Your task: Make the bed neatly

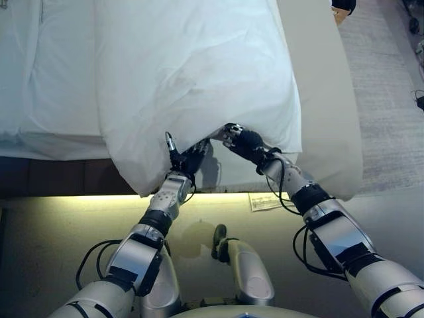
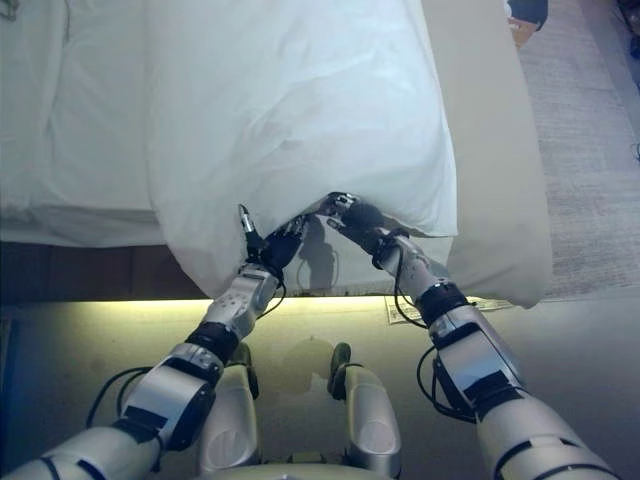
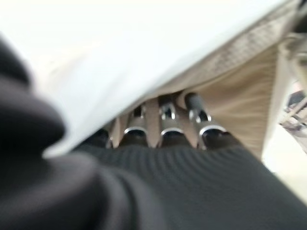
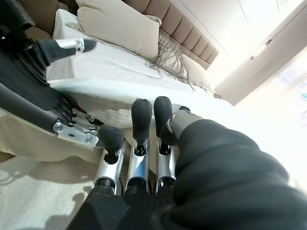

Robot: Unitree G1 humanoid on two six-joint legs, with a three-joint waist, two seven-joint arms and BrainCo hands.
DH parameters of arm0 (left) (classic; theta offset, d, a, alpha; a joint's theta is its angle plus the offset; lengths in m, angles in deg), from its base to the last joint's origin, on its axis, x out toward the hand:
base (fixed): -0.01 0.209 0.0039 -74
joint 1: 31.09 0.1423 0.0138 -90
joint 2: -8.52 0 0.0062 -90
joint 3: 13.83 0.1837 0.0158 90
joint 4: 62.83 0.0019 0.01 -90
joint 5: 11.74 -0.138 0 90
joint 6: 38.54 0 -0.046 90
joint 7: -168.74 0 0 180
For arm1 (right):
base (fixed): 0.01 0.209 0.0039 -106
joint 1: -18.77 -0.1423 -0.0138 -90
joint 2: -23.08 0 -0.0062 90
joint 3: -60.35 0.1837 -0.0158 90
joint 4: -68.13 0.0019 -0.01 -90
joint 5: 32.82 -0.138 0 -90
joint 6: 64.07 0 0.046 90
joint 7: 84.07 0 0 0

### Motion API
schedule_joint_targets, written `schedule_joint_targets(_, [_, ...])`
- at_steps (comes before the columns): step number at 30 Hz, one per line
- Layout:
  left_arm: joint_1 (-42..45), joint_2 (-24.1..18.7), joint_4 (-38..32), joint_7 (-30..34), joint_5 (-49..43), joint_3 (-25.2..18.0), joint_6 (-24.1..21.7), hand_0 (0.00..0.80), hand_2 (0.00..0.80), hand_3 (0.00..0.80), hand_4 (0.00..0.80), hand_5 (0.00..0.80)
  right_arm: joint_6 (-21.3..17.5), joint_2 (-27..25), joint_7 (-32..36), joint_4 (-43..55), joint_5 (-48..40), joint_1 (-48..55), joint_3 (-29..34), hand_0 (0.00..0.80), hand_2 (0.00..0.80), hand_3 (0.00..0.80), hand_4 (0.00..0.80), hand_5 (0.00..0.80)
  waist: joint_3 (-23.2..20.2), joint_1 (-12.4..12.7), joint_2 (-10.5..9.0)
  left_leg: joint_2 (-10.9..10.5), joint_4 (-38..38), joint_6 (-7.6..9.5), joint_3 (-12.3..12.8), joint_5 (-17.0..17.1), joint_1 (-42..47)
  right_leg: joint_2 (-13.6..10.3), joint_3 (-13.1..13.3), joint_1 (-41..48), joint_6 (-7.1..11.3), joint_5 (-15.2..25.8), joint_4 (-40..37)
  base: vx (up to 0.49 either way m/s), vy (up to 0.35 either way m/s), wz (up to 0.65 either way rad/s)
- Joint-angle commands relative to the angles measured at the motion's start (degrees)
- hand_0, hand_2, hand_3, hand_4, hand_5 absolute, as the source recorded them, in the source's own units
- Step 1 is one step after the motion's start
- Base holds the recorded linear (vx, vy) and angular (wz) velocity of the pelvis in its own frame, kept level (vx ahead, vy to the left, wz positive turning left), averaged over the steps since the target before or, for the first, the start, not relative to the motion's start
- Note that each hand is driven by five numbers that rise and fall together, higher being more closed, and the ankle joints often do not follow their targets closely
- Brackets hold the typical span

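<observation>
The white duvet [image 1: 199,73] lies across the bed [image 1: 324,99], its long way running away from the robot, with its near edge hanging over the bed's long side. Both hands are at that edge, about equally near. The left hand [image 1: 185,159] has fingers tucked under the cloth (I cannot tell its grip). The right hand [image 1: 242,142] has its fingers curled, holding nothing. A paper [image 1: 266,201] lies on the floor; its writing is too small to read.

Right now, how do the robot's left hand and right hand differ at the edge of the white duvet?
The left hand sits under the white duvet edge, its fingers reaching up beneath the cloth with one sticking out. The right hand sits higher and further right, fingers curled, with no cloth between them in its wrist view. Both are at the duvet's near edge.
</observation>
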Motion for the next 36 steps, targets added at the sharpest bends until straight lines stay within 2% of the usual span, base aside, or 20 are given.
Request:
schedule_joint_targets(1, [-1.5, -0.1, -0.6, 1.3, 1.4, -1.4, -0.9, 0.800, 0.800, 0.800, 0.800, 0.800, -2.6, -1.4, 1.6, 6.7, -4.3, -0.5, 1.6, 0.800, 0.800, 0.800, 0.800, 0.800, -0.8, 2.3, 0.10, 0.5, -1.3, -0.99, -2.2, 2.4, -1.0, -3.9, -1.9, -0.6, 2.59, 2.5, -0.6, 0.000, 0.000, 0.00])
schedule_joint_targets(5, [-1.5, -0.8, -0.6, 1.5, 1.4, -2.0, -1.7, 0.800, 0.800, 0.800, 0.800, 0.800, -1.5, -1.6, 1.4, 6.0, -2.8, 0.0, 1.6, 0.800, 0.800, 0.800, 0.800, 0.800, -0.7, 2.4, 0.42, 0.4, -1.4, -1.04, -2.3, 2.5, -1.0, -4.2, -2.0, -0.9, 2.71, 2.5, -0.2, 0.000, 0.000, 0.00])
schedule_joint_targets(8, [-1.3, -1.4, -0.3, 2.3, 1.4, -2.8, -1.4, 0.800, 0.800, 0.800, 0.800, 0.800, 0.0, -1.7, 1.2, 4.5, 1.6, 0.9, 1.5, 0.800, 0.800, 0.800, 0.800, 0.800, -0.8, 2.3, 0.90, 0.0, -1.7, -1.16, -2.3, 2.7, -1.0, -4.4, -1.9, -0.9, 2.79, 2.4, -0.3, -0.031, 0.040, 0.01])
schedule_joint_targets(9, [-1.1, -1.6, -0.4, 2.3, 1.4, -3.0, -1.4, 0.800, 0.800, 0.800, 0.800, 0.800, 0.8, -2.0, 1.3, 4.3, 3.5, 1.6, 1.2, 0.668, 0.668, 0.668, 0.668, 0.668, -0.8, 2.3, 1.02, -0.1, -1.9, -1.19, -2.3, 2.8, -0.9, -4.4, -1.9, -0.9, 2.80, 2.4, -0.2, -0.026, 0.048, 0.01])
schedule_joint_targets(10, [-0.9, -1.9, -0.4, 2.4, 1.4, -3.1, -1.7, 0.800, 0.800, 0.800, 0.800, 0.800, 1.5, -2.3, 1.7, 4.0, 5.0, 2.4, 0.9, 0.000, 0.000, 0.000, 0.000, 0.000, -0.8, 2.2, 1.13, -0.1, -2.0, -1.20, -2.3, 2.9, -0.8, -4.5, -1.9, -0.9, 2.83, 2.3, -0.1, -0.025, 0.044, 0.03])
schedule_joint_targets(16, [1.5, -3.7, -1.5, 4.3, 1.4, -4.9, -3.2, 0.800, 0.800, 0.800, 0.800, 0.800, 4.8, -3.1, 4.1, 1.7, 12.7, 10.7, -0.6, 0.000, 0.000, 0.000, 0.000, 0.000, -1.3, 1.5, 1.93, -0.6, -2.6, -1.19, -1.9, 2.9, 0.3, -4.7, -1.6, -0.3, 2.74, 1.6, 0.0, -0.031, 0.061, 0.02])
schedule_joint_targets(20, [4.1, -5.4, -1.6, 6.9, 1.4, -6.6, -2.5, 0.800, 0.800, 0.800, 0.800, 0.800, 6.6, -2.6, 5.4, 0.0, 16.3, 18.5, -0.6, 0.000, 0.000, 0.000, 0.000, 0.000, -1.8, 0.6, 2.57, -0.7, -2.5, -1.13, -1.5, 2.4, 1.2, -4.8, -1.3, 0.3, 2.49, 0.7, 0.6, 0.002, 0.086, -0.02])
schedule_joint_targets(26, [10.9, -6.7, -1.9, 13.3, -2.3, -11.3, 0.1, 0.800, 0.800, 0.800, 0.800, 0.800, 4.8, -2.4, 11.1, -8.1, 23.2, 31.1, 4.1, 0.000, 0.000, 0.000, 0.000, 0.000, -3.4, -0.3, 4.90, -1.5, -5.4, -0.58, -1.3, 2.8, 5.0, -4.8, -1.0, 3.4, 2.36, 0.1, -1.3, 0.019, 0.106, -0.08])
schedule_joint_targets(31, [16.2, -6.9, -3.0, 16.6, -5.9, -15.0, 1.3, 0.800, 0.800, 0.800, 0.800, 0.800, 3.2, -2.1, 12.5, -13.8, 25.7, 36.7, 8.3, 0.000, 0.000, 0.000, 0.000, 0.000, -5.8, 0.2, 6.72, -2.8, -9.3, -0.15, -1.6, 4.0, 9.0, -5.2, -1.7, 8.0, 2.82, 0.8, -4.8, 0.054, 0.081, -0.03])
schedule_joint_targets(36, [23.0, -7.1, -4.6, 17.9, -12.5, -18.9, 3.6, 0.800, 0.800, 0.800, 0.800, 0.800, 2.6, -1.1, 11.3, -16.6, 26.5, 40.9, 12.7, 0.000, 0.000, 0.000, 0.000, 0.000, -10.4, 1.7, 8.27, -3.8, -14.6, -0.06, -1.7, 4.7, 14.8, -5.0, -3.4, 14.9, 3.21, 1.2, -9.9, 0.172, 0.063, 0.12])
